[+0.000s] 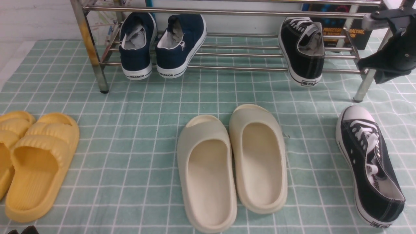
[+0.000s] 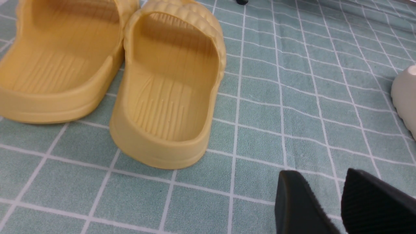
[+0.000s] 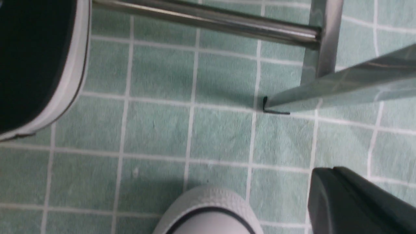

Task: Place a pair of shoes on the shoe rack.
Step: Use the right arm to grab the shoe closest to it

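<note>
- The right gripper (image 3: 331, 170) is shut with nothing in its jaws, its tips close by the right front post (image 1: 367, 83) of the shoe rack (image 1: 240, 68).
- One black sneaker (image 1: 302, 52) is on the lower shelf to the gripper's left, toe inward and heel jutting over the front bar.
- Its mate, the loose black sneaker (image 1: 373, 169), lies on the tablecloth (image 1: 130, 162), on the robot's side of the gripper, toe towards the rack.
- The step in hand, as I judge it, is fetching that second shoe. Lift the gripper away from the post first, then draw it back towards the robot without brushing the bars.
- Open the jaws wide before coming down, and take the shoe by the heel end, squarely across it; a pinch on the soft collar alone may fold and let the toe droop.
- Raise it enough for the sole to pass over the front bar, then ease it in toe first, between the shelved mate and the right post. The gap looks snug, so keep the shoe straight and avoid nudging its mate.
- Release only once the bars bear the sole.
- The left gripper (image 2: 320, 174), well to the left, stands open and holds nothing; it can wait.
</note>
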You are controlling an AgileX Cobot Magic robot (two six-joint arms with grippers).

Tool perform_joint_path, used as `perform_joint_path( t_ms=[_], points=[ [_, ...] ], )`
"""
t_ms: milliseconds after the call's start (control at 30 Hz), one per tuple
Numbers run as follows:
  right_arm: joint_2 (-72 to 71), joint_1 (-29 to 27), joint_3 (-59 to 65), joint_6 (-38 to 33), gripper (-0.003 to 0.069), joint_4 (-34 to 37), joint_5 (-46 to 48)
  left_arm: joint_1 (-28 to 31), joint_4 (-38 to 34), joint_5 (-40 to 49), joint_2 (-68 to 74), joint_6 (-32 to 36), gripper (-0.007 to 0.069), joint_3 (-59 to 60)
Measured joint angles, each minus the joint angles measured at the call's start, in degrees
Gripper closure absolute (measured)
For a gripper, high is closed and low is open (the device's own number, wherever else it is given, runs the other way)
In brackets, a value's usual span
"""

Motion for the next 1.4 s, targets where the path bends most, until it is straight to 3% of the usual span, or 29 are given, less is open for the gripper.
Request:
perform_joint_path(
  t_ms=[200,667,800,867,1067,1267,1400],
  points=[
    [2.0,0.0,-2.2,1.3,0.0662,0.0,-4.3,0.0,0.0,0.0,0.0,0.0,0.0389,0.0],
    [3.9,0.1,-9.6,2.0,0.0638,3.0,8.3,0.0,0.0,0.0,0.0,0.0,0.0387,0.0],
    [4.0,0.1,-12.4,-0.7,0.0583,5.1,15.4,0.0,0.0,0.0,0.0,0.0,0.0387,0.0],
    [4.1,0.1,-14.8,-3.5,0.0512,7.8,21.3,0.0,0.0,0.0,0.0,0.0,0.0387,0.0],
    [0.7,0.1,-14.4,-4.8,0.0351,14.2,22.8,0.0,0.0,0.0,0.0,0.0,0.0387,0.0],
    [-9.6,1.6,-4.4,-4.4,0.0309,13.7,22.8,0.0,0.0,0.0,0.0,0.0,0.0387,0.0],
    [-18.8,6.4,8.3,-2.2,0.0307,10.9,23.0,0.0,0.0,0.0,0.0,0.0,0.0387,0.0]
  ],
)
